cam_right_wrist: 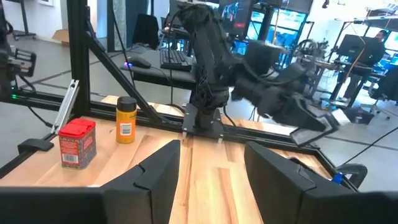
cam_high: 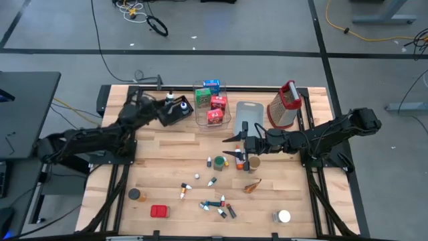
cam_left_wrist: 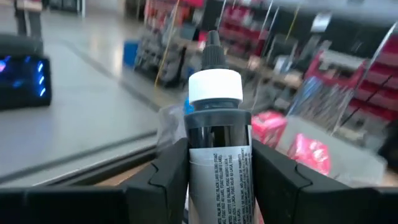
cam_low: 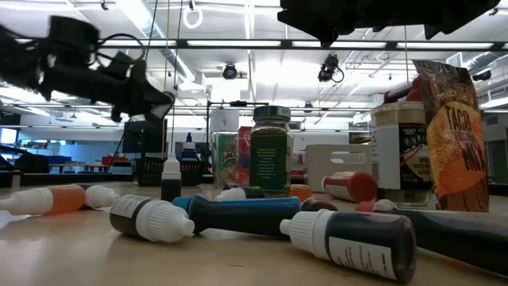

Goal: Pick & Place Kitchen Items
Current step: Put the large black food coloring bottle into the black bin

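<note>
Left gripper (cam_left_wrist: 214, 180): fingers clamped on a white-capped dark bottle (cam_left_wrist: 214, 124), held above the black tray (cam_high: 175, 114) at the desk's (cam_high: 167, 154) far left; right gripper (cam_high: 242, 142): fingers parted and empty, over mid-desk beside a small can (cam_high: 253, 163). Clear bin (cam_high: 212, 120): red and green boxes (cam_high: 215, 115) already inside. Remaining: scattered bottles (cam_high: 214, 204), red box (cam_high: 159, 211), jar (cam_high: 135, 195), round can (cam_high: 283, 216); judged well under half done.

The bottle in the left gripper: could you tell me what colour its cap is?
White, with a black nozzle tip, on the dark bottle in the left gripper; the left wrist view shows it best.
</note>
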Controlling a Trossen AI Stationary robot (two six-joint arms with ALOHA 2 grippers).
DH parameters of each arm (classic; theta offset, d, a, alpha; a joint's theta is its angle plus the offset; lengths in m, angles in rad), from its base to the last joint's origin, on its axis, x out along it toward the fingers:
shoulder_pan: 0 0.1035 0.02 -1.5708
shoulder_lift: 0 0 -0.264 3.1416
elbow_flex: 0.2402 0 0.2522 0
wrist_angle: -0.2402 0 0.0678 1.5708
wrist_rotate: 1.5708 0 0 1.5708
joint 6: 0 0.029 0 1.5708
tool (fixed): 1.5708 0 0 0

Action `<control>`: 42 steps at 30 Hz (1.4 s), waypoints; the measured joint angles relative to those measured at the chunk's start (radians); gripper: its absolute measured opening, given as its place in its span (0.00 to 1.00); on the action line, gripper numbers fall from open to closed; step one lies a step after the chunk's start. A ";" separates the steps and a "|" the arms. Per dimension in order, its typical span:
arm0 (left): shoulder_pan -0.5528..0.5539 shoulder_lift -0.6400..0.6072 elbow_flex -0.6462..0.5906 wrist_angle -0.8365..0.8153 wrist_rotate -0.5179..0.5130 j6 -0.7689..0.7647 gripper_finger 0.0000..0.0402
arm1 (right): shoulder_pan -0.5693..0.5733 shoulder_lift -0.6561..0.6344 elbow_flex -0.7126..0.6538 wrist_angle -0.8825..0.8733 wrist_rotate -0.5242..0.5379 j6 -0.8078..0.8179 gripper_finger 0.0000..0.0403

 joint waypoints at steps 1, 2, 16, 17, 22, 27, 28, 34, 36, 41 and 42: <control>-0.005 -0.001 -0.030 0.057 0.002 0.000 0.39 | -0.002 0.000 0.000 0.006 0.001 -0.011 0.48; -0.009 0.001 -0.052 0.094 0.007 -0.003 0.39 | -0.005 0.000 0.000 0.017 0.000 -0.023 0.48; -0.022 -0.001 -0.029 0.103 0.164 0.139 0.39 | -0.022 0.130 0.000 0.395 0.009 -0.066 0.48; -0.022 -0.001 -0.029 0.115 0.200 0.157 0.39 | -0.024 0.141 0.000 0.398 0.005 -0.078 0.48; -0.023 -0.002 -0.029 0.181 0.395 0.193 0.39 | -0.025 0.175 0.000 0.410 -0.060 -0.058 0.48; -0.023 -0.002 -0.029 0.212 0.452 0.185 0.39 | -0.024 0.221 0.017 0.519 -0.088 -0.094 0.48; -0.023 -0.002 -0.029 0.212 0.451 0.185 0.39 | -0.025 0.231 0.027 0.549 -0.090 -0.103 0.48; -0.023 -0.001 -0.029 0.228 0.445 0.171 0.39 | -0.061 0.290 0.132 0.532 -0.048 -0.164 0.48; -0.023 -0.002 -0.029 0.266 0.449 0.149 0.39 | -0.088 0.323 0.191 0.477 -0.004 -0.122 0.48; -0.023 -0.002 -0.029 0.377 0.516 0.084 0.39 | -0.151 0.445 0.383 0.217 -0.032 -0.022 0.54; -0.023 -0.002 -0.029 0.395 0.529 0.073 0.39 | -0.160 0.474 0.423 0.184 -0.043 -0.003 0.57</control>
